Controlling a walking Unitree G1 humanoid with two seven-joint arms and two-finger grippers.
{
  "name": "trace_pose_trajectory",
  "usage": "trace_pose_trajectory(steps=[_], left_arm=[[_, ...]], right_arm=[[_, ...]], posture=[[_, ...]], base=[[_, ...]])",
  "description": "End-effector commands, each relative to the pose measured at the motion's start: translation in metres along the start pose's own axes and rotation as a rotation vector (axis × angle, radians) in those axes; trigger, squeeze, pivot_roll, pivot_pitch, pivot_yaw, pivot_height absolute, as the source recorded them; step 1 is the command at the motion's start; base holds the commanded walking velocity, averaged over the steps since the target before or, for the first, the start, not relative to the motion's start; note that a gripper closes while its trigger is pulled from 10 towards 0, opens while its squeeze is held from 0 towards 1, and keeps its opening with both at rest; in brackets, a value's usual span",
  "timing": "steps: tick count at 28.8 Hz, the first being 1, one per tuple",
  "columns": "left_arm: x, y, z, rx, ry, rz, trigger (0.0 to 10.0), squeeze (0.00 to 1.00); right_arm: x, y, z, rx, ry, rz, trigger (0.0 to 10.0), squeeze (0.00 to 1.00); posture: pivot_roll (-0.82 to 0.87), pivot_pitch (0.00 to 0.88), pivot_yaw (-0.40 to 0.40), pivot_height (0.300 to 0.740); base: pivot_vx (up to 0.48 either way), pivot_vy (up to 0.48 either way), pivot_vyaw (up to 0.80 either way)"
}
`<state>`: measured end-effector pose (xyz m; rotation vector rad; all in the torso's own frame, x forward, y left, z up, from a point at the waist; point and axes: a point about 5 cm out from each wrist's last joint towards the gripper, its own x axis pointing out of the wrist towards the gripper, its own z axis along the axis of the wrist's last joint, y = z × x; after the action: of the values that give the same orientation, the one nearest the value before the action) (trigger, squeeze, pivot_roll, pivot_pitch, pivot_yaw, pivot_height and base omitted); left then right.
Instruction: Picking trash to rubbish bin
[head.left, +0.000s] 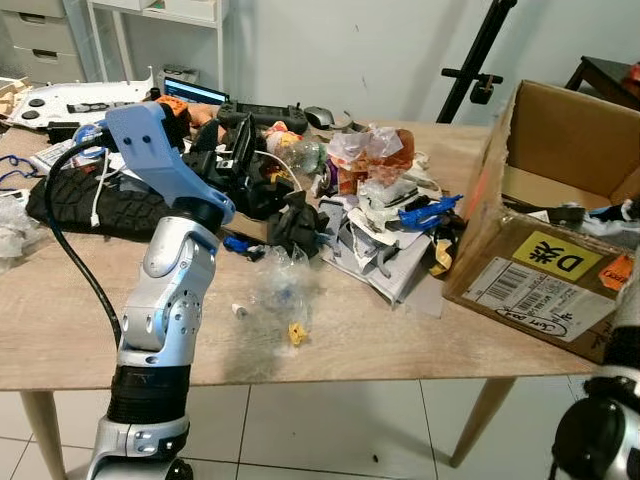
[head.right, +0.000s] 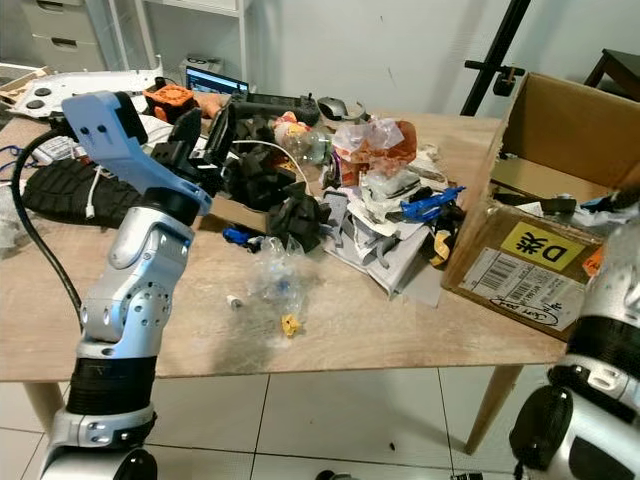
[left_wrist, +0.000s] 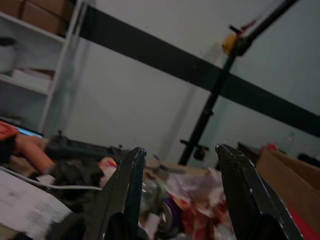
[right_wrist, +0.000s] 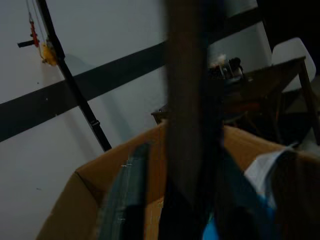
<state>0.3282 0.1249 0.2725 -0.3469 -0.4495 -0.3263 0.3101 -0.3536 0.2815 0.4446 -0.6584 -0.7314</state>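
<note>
We hold our left pincer (head.right: 205, 128) raised over the trash (head.left: 385, 215) heaped mid-tabletop (head.left: 330, 340), its fingers (left_wrist: 125, 190) spread apart with nothing between them. The box (head.left: 545, 215) sits open at the tabletop's right end, and our right pincer (right_wrist: 172, 165) reaches over it; whether its fingers are parted we cannot tell.

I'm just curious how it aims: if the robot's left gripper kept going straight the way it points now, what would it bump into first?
Probably the crumpled plastic wrappers at the middle of the table. The left gripper is open and they sit right between its fingers in the wrist view, though depth is hard to judge.
</note>
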Motion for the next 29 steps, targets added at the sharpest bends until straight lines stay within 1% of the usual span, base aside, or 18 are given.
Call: trace_pose_trajectory(steps=[1,3,4,5,6,11,16,18,19,20,21,22,24,25,26,27,28,29], left_arm=[[0.000,-0.001,-0.003,-0.002,0.005,0.001,10.0,0.00],[0.000,0.000,-0.003,0.002,0.005,0.001,10.0,0.00],[0.000,0.000,-0.003,0.006,0.005,0.002,10.0,0.00],[0.000,0.000,-0.003,0.006,0.005,0.002,10.0,0.00],[0.000,0.000,-0.003,0.007,0.005,0.003,10.0,0.00],[-0.002,0.002,-0.004,0.006,0.012,0.012,10.0,0.00],[-0.001,0.003,-0.005,0.002,0.016,0.013,10.0,0.00],[0.001,0.003,-0.006,-0.003,0.022,0.009,10.0,0.00],[0.001,0.003,-0.006,-0.003,0.022,0.009,10.0,0.00],[0.003,0.004,-0.007,0.003,0.033,0.010,10.0,0.00],[0.003,0.004,-0.007,0.003,0.033,0.010,10.0,0.00],[0.004,0.004,-0.008,0.007,0.043,0.009,10.0,0.00],[0.006,0.007,-0.008,0.016,0.052,0.008,10.0,0.00],[0.006,0.007,-0.008,0.016,0.052,0.008,10.0,0.00],[0.006,0.008,-0.007,0.020,0.054,0.002,10.0,0.00],[0.006,0.008,-0.007,0.020,0.054,0.002,10.0,0.00],[0.007,0.007,-0.007,0.021,0.056,-0.005,10.0,0.00],[0.007,0.005,-0.007,0.028,0.058,-0.021,10.0,0.00]], right_arm=[[-0.001,0.002,0.001,0.021,-0.025,0.013,10.0,1.00],[-0.001,0.006,0.000,0.024,-0.027,0.016,10.0,1.00],[0.001,0.013,-0.001,0.012,-0.033,0.026,10.0,0.55],[0.001,0.013,-0.001,0.012,-0.033,0.026,10.0,0.55],[0.002,0.015,-0.001,0.015,-0.029,0.031,10.0,0.00],[0.005,0.018,-0.002,0.008,-0.024,0.004,10.0,0.00],[0.015,0.013,-0.003,0.094,0.039,-0.042,10.0,0.00],[0.023,0.003,-0.011,0.218,0.149,-0.134,10.0,0.00],[0.023,0.003,-0.011,0.218,0.149,-0.134,10.0,0.00],[0.026,-0.005,-0.018,0.302,0.230,-0.211,10.0,0.00],[0.026,-0.005,-0.018,0.302,0.230,-0.211,10.0,0.00],[0.029,0.000,-0.020,0.291,0.272,-0.154,10.0,0.00],[0.030,0.016,-0.019,0.268,0.277,-0.028,10.0,0.00],[0.030,0.016,-0.019,0.268,0.277,-0.028,10.0,0.00],[0.026,0.029,-0.019,0.256,0.262,0.062,10.0,0.60],[0.026,0.029,-0.019,0.256,0.262,0.062,10.0,0.60],[0.025,0.031,-0.019,0.230,0.247,0.074,10.0,1.00],[0.023,0.030,-0.020,0.208,0.240,0.071,10.0,1.00]], posture=[[-0.04,0.129,-0.084,0.740],[-0.04,0.129,-0.086,0.740],[-0.04,0.127,-0.088,0.740],[-0.04,0.127,-0.088,0.740],[-0.04,0.127,-0.088,0.740],[-0.04,0.131,-0.089,0.740],[-0.04,0.136,-0.081,0.740],[-0.05,0.135,-0.076,0.740],[-0.05,0.135,-0.076,0.740],[-0.05,0.136,-0.075,0.740],[-0.05,0.136,-0.075,0.740],[-0.04,0.140,-0.073,0.740],[-0.04,0.148,-0.064,0.740],[-0.04,0.148,-0.064,0.740],[-0.04,0.150,-0.059,0.740],[-0.04,0.150,-0.059,0.740],[-0.03,0.147,-0.057,0.740],[-0.02,0.150,-0.057,0.740]], base=[[0.000,0.000,0.00],[0.000,0.000,0.00],[0.000,0.000,0.00],[0.000,0.000,0.00],[0.000,0.000,0.00],[0.000,0.000,0.00],[0.000,0.000,0.00],[0.000,0.000,0.00],[0.000,0.000,0.00],[0.000,0.000,0.00],[0.000,0.000,0.00],[0.000,0.000,0.00],[0.000,0.000,0.00],[0.000,0.000,0.00],[0.000,0.000,0.00],[0.000,0.000,0.00],[0.000,0.000,0.00],[0.000,0.000,0.00]])
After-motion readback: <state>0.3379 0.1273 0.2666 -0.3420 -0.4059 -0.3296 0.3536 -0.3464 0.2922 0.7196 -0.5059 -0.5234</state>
